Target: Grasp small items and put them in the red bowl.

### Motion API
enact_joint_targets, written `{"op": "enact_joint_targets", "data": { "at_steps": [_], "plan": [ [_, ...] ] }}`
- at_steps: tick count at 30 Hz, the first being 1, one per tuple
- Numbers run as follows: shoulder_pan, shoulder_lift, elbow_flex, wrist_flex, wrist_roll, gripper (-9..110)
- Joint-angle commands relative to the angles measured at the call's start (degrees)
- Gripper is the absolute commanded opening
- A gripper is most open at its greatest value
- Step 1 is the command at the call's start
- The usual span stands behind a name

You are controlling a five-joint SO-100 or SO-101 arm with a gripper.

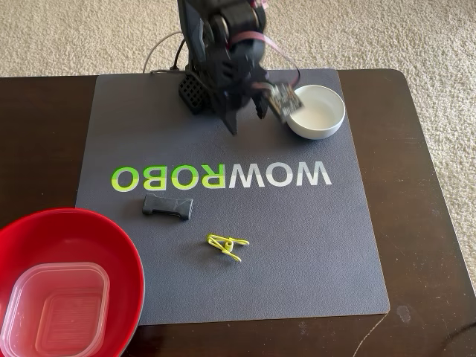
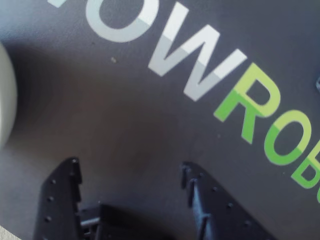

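The red bowl (image 1: 67, 245) sits at the front left of the fixed view, with the clear square tub (image 1: 56, 312) inside it. The black buckle (image 1: 167, 207) and the yellow-green clip (image 1: 227, 245) lie on the grey mat (image 1: 297, 245). The white bowl (image 1: 317, 110) stands at the mat's back right; its rim shows at the left edge of the wrist view (image 2: 5, 95). My gripper (image 1: 245, 119) hangs over the back of the mat, just left of the white bowl. In the wrist view it (image 2: 130, 165) is open and empty, with bare mat between the jaws.
The mat carries WOWROBO lettering (image 1: 223, 176) and lies on a dark wooden table (image 1: 424, 186). The arm's base (image 1: 195, 89) stands at the mat's back edge, with cables behind it. Carpet lies beyond the table.
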Motion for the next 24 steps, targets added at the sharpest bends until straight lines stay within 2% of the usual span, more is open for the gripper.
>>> {"op": "enact_joint_targets", "data": {
  "at_steps": [1,4,15,20,24],
  "plan": [
    [-3.8,-13.4,-9.2,-1.8,-2.7,26],
    [-9.2,-17.9,-12.0,-1.9,-6.7,26],
    [-32.7,-11.2,-14.9,-1.5,-21.8,26],
    [-34.7,-18.6,-14.2,-6.9,-24.8,26],
    [-32.5,-26.2,-14.6,-10.5,-25.0,25]
  ]
}}
